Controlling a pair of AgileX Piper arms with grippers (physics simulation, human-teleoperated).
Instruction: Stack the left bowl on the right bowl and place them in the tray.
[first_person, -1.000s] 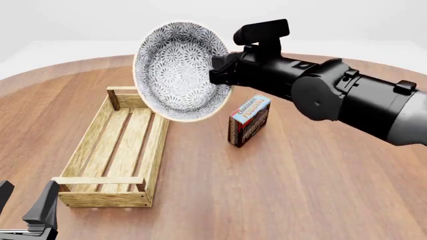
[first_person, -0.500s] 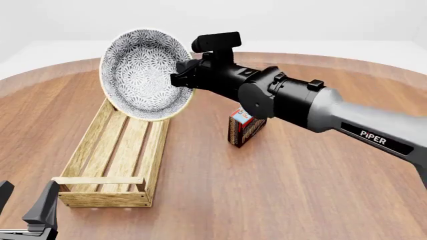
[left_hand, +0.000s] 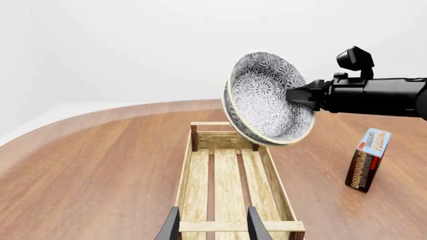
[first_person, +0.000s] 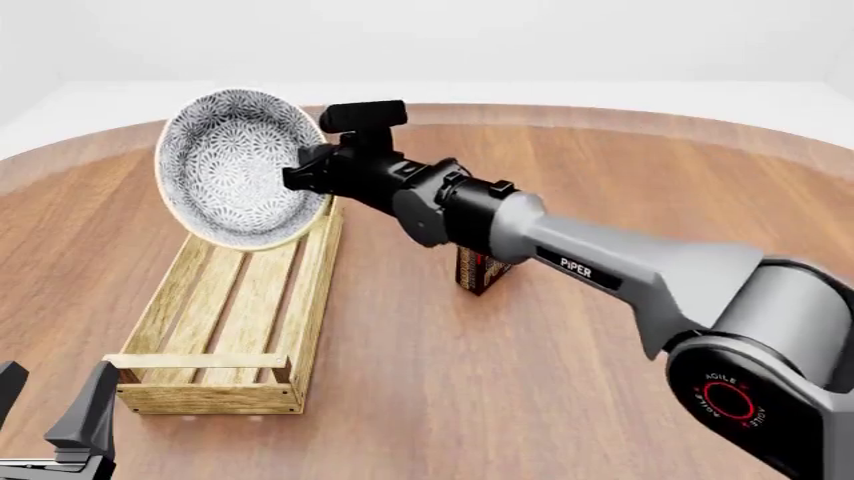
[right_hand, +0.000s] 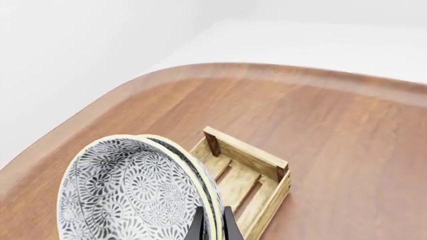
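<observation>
Two nested patterned bowls (first_person: 230, 165) hang tilted on edge, their insides facing the camera, above the far end of the light-wood tray (first_person: 200, 300). My right gripper (first_person: 304, 172) is shut on their rim from the right. In the right wrist view the bowls (right_hand: 130, 192) show two rims, with the gripper (right_hand: 212, 227) pinching them above the tray (right_hand: 250, 172). In the left wrist view the bowls (left_hand: 267, 100) hang over the tray's (left_hand: 190, 175) far end. My left gripper (left_hand: 213, 231) is open and empty at the tray's near end, low at the front left (first_person: 54, 425).
A small chocolate pudding box (first_person: 482, 272) stands upright to the right of the tray, partly behind my right arm; it also shows in the left wrist view (left_hand: 367, 160). The wooden table (first_person: 561, 380) extends around the tray.
My right arm has carried the bowls to the left and lower, from near the pudding box to above the tray's far end. The left gripper has not moved.
</observation>
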